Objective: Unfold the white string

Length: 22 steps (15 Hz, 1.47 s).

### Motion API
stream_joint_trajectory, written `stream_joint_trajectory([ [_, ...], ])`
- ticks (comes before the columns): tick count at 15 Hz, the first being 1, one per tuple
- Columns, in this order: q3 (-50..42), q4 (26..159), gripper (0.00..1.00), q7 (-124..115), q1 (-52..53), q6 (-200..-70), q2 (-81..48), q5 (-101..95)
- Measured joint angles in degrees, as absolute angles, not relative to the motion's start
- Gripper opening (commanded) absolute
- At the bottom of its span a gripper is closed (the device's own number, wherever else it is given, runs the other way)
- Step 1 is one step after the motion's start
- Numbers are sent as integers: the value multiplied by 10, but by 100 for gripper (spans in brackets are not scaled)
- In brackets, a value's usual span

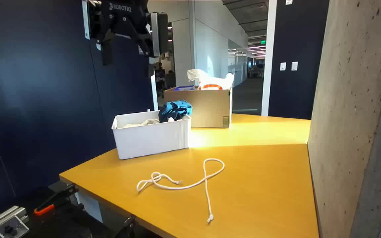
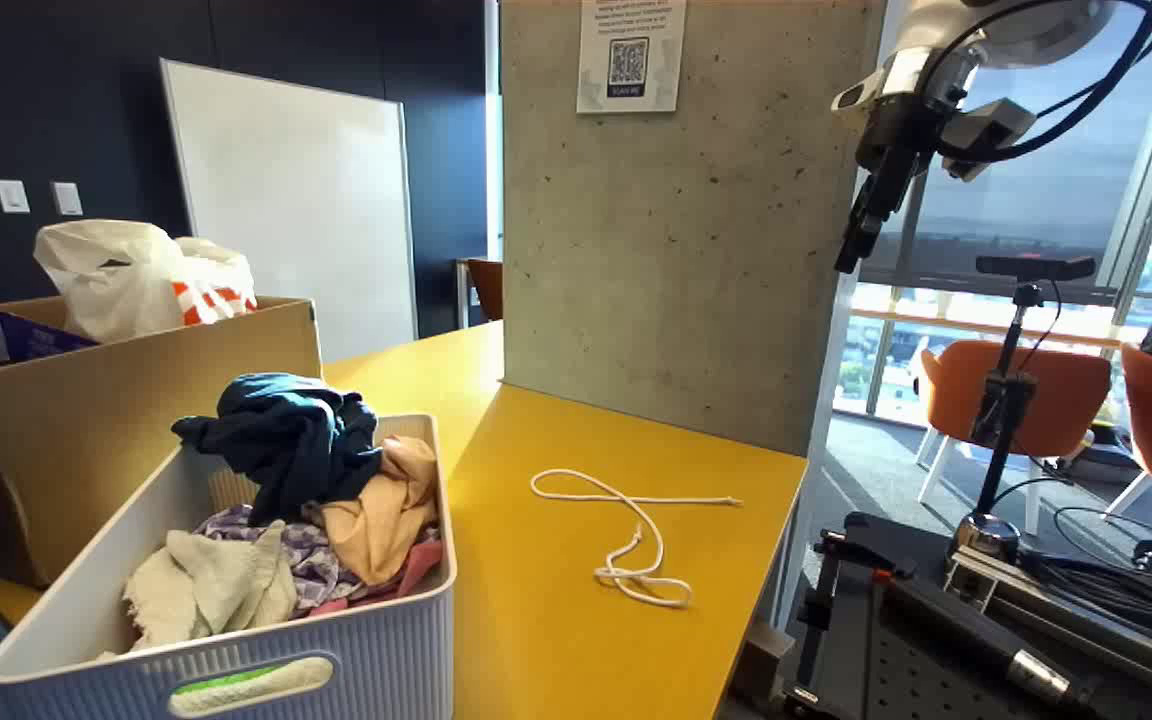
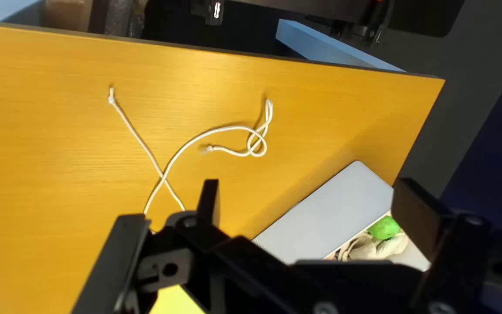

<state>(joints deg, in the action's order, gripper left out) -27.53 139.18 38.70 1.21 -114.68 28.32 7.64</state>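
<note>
The white string (image 1: 205,178) lies limp on the yellow table (image 1: 260,198). At its middle it makes a wide loop and crosses itself; near one end is a small tangled curl, plainest along the white string (image 3: 163,175) in the wrist view. Both knotted ends show, one stretching out fairly straight. High above the table hangs my gripper (image 1: 129,62), well clear of the cord. Its jaws stand wide apart with nothing between them. In the wrist view the gripper (image 3: 312,198) covers part of the string's wide loop.
A white bin (image 1: 154,140) filled with cloths stands beside the string. Behind it is a cardboard box (image 1: 203,109) with plastic bags on top. A concrete pillar (image 2: 676,250) rises along one table side. The string's curl lies near the table's edge on the robot's side.
</note>
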Motion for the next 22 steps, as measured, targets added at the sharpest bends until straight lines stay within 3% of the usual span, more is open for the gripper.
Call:
stream_joint_trajectory([
  [8, -268, 1381, 100, 391, 4, -1147, 266, 89],
  [14, -272, 1257, 100, 439, 55, -1148, 76, 172],
  [22, -99, 1138, 100, 259, 15, -1184, -144, 212],
])
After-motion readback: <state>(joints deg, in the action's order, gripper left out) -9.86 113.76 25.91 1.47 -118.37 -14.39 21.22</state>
